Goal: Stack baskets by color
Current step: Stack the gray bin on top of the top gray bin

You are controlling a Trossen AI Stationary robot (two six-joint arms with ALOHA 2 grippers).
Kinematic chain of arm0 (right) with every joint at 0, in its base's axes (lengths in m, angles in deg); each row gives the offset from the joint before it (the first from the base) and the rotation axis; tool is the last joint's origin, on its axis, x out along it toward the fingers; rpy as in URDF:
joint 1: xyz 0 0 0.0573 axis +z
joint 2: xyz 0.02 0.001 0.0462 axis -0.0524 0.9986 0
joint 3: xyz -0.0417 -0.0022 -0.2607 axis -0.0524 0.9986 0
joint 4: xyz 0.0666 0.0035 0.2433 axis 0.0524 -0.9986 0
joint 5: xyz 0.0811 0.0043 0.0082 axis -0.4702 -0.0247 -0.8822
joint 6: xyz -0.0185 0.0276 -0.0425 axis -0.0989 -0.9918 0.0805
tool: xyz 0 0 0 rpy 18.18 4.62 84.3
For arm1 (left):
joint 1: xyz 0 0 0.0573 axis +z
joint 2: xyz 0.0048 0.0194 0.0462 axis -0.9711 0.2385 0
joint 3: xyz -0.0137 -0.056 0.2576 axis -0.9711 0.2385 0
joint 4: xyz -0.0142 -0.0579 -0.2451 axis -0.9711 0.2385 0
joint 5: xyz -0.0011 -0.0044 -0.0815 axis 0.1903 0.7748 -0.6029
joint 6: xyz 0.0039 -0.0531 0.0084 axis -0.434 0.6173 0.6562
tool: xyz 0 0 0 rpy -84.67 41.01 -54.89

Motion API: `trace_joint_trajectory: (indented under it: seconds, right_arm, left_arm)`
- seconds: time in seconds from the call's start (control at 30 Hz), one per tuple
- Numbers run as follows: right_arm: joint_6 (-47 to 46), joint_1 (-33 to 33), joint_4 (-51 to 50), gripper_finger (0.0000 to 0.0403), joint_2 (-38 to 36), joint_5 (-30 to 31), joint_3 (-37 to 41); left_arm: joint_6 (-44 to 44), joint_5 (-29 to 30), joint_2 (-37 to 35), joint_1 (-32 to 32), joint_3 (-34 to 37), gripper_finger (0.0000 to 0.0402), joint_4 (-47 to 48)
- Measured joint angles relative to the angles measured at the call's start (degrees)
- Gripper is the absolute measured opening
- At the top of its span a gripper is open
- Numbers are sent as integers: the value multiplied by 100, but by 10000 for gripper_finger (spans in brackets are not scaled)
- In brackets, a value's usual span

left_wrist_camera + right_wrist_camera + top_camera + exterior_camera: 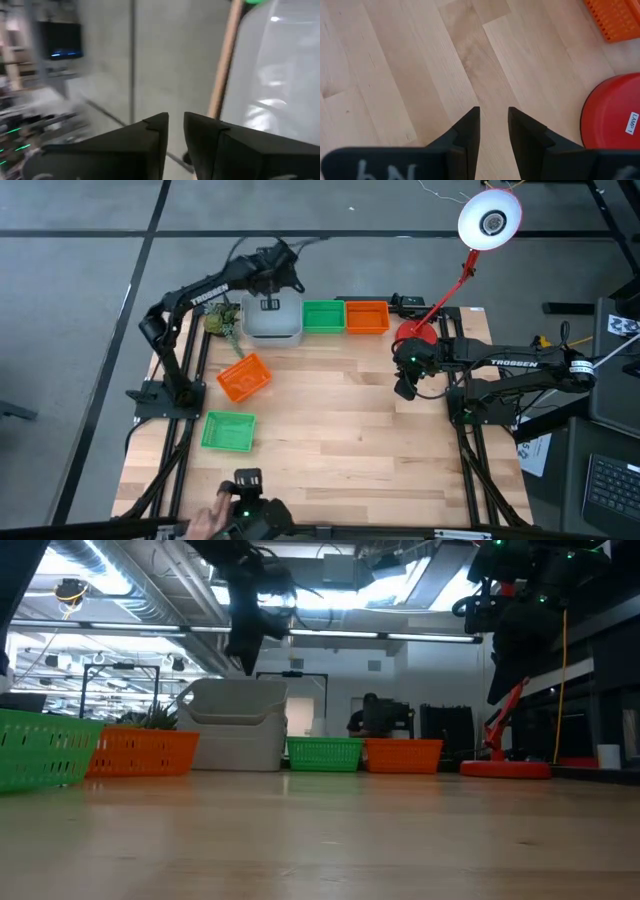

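A pale grey basket stack (272,320) stands at the table's far edge, with a green basket (323,315) and an orange basket (367,316) to its right. Another orange basket (243,377) lies askew on the left, and another green basket (228,430) sits nearer the front. My left gripper (283,272) hangs above the far side of the grey stack (280,75), open with nothing between its fingers (176,120). Over bare wood at the right, my right gripper (405,385) is open and holds nothing (494,117).
A red lamp base (415,335) stands beside the right gripper, and its white head (490,220) reaches beyond the far edge. A small plant (222,320) sits left of the grey stack. A person's hand (205,520) shows at the near edge. The table's middle is bare wood.
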Motion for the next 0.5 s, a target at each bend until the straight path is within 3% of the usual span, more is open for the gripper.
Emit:
trace_joint_trajectory:
  seconds: [0.3,0.5]
  right_arm:
    - [156,0,-22,100,2,0,0]
    - [131,0,-22,100,2,0,0]
  left_arm:
    - [76,363,-16,-160,1261,40,-1337]
    - [96,295,-9,26,1377,39,-1488]
